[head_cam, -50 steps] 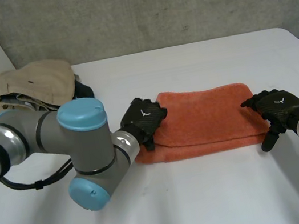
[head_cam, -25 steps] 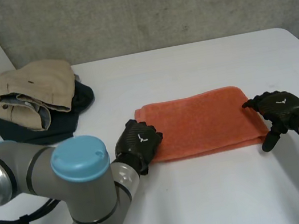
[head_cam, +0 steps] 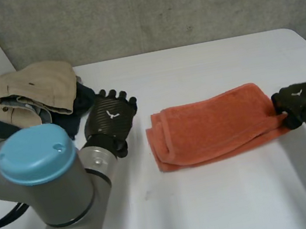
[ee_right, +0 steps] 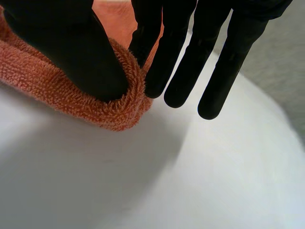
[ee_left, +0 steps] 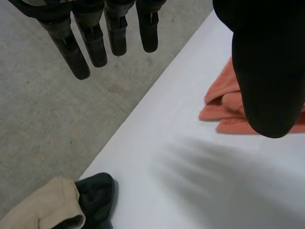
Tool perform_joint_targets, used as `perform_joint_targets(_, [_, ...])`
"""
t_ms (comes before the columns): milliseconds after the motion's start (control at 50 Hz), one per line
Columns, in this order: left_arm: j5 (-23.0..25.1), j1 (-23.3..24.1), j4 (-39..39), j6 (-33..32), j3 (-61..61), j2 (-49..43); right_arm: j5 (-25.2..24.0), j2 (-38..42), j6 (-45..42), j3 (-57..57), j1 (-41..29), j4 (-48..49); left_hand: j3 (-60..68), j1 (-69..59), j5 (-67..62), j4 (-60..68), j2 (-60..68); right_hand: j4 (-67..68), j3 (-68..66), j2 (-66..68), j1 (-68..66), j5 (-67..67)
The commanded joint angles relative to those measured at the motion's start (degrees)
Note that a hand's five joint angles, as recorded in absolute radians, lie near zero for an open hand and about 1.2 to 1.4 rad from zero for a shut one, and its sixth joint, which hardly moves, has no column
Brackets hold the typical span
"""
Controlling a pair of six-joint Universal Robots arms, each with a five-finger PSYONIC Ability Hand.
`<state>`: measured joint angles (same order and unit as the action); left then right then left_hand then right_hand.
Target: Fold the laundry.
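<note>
1. Nearest us, by the tabletop's right edge, our right hand holds the right end of the orange towel. The thumb pinches the folded edge against one finger, and the other fingers are straight.
2. The towel lies folded in a long band across the middle of the tabletop, toward the right edge. Its left end is rumpled, with the layers out of line. We judge the step in hand to be the next fold. To do it well, we need the pinch to take every layer, and we should carry that end low and level toward the left end. The free hand should come down on the loose end so nothing slides.
3. Left of the towel and apart from it, our left hand hovers wide open, holding nothing.
4. At the far left corner sits a beige garment on top of a dark garment.
5. We count one towel, two piled garments and two hands.
</note>
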<state>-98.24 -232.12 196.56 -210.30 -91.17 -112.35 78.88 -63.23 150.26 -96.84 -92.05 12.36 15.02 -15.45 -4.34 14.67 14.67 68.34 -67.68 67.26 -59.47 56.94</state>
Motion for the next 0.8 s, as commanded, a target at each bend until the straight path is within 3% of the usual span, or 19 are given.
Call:
perform_joint_targets(20, [0.6, -2.3, -1.9, 3.8, -2.4, 3.8, 1.0, -6.5, -10.3, 3.6, -7.7, -0.3, -1.6, 2.0, 0.9, -1.3, -1.3, 11.7, -12.3, 12.7, -20.5, 13.1])
perform_joint_targets(60, [0.8, -2.7, -2.1, 4.5, -2.7, 4.2, 0.8, -6.4, -10.9, 4.5, -10.9, -0.1, -1.8, 2.2, 1.1, -1.4, -1.4, 11.7, -12.3, 12.7, -20.5, 13.1])
perform_joint_targets(140, [1.3, -3.2, -2.1, 7.1, -3.0, 4.8, -4.2, -4.7, -11.0, 4.7, -20.1, 2.4, -2.4, 2.9, 1.8, -2.1, -2.1, 11.7, -12.3, 12.7, -20.5, 13.1])
perform_joint_targets(240, [1.8, -3.4, -2.1, 10.4, -2.4, 5.2, -15.9, 0.1, -13.0, 2.3, -28.1, 6.9, -5.0, 5.4, 4.3, -4.7, -4.7, 11.7, -12.3, 12.7, -20.5, 13.1])
perform_joint_targets(340, [2.4, -3.4, -1.8, 13.0, -0.8, 5.5, -15.9, 3.1, -13.2, 4.1, -29.8, 5.9, -5.0, 5.4, 4.3, -4.7, -4.7, 11.7, -12.3, 12.7, -20.5, 13.1])
perform_joint_targets(360, [2.5, -3.4, -1.9, 13.3, -0.3, 5.4, -15.3, 3.1, -12.7, 4.6, -29.8, 5.2, -5.0, 5.4, 4.3, -4.7, -4.7, 6.5, -7.1, 7.6, -15.3, 7.9])
perform_joint_targets(380, [2.7, -3.4, -2.0, 13.9, 0.2, 5.3, -14.8, 3.1, -11.8, 5.1, -29.5, 4.4, -5.0, 5.4, 4.3, -4.7, -4.7, -7.1, 6.4, -6.0, -1.8, -5.7])
perform_joint_targets(400, [3.2, -3.5, -2.1, 14.6, 1.3, 5.1, -14.4, 2.8, -9.0, 5.8, -28.9, 2.9, -5.0, 5.4, 4.3, -4.7, -4.7, -36.2, 35.5, -35.1, 27.3, -34.8])
perform_joint_targets(440, [3.7, -3.5, -2.1, 15.5, 2.8, 4.7, -14.4, 2.3, -4.6, 6.0, -27.8, 2.1, -5.0, 5.4, 4.3, -4.7, -4.7, -49.1, 48.4, -48.0, 40.2, -47.7])
perform_joint_targets(520, [5.1, -3.3, -3.0, 17.9, 7.2, 3.4, -15.7, -3.5, 10.6, 6.2, -22.0, 1.8, -5.0, 5.4, 4.3, -4.7, -4.7, -58.3, 57.7, -57.3, 49.5, -56.9])
perform_joint_targets(620, [9.6, -1.5, -6.4, 22.6, 15.8, -1.1, -14.3, -8.8, 30.0, 7.8, -12.4, -0.7, -5.0, 5.4, 4.3, -4.7, -4.7, -58.3, 57.7, -57.3, 49.5, -56.9])
perform_joint_targets(680, [13.7, 0.8, -10.6, 25.3, 21.6, -5.0, -13.2, -8.2, 34.1, 9.9, -9.3, -5.0, -5.0, 5.4, 4.3, -4.7, -4.7, -58.3, 57.7, -57.3, 49.5, -56.9])
perform_joint_targets(800, [16.1, 5.3, -19.3, 28.6, 32.9, -13.5, -13.0, -2.5, 29.3, 15.9, -6.2, -13.9, -3.8, 4.2, 3.1, -3.5, -3.5, -58.3, 57.7, -57.3, 49.5, -56.9])
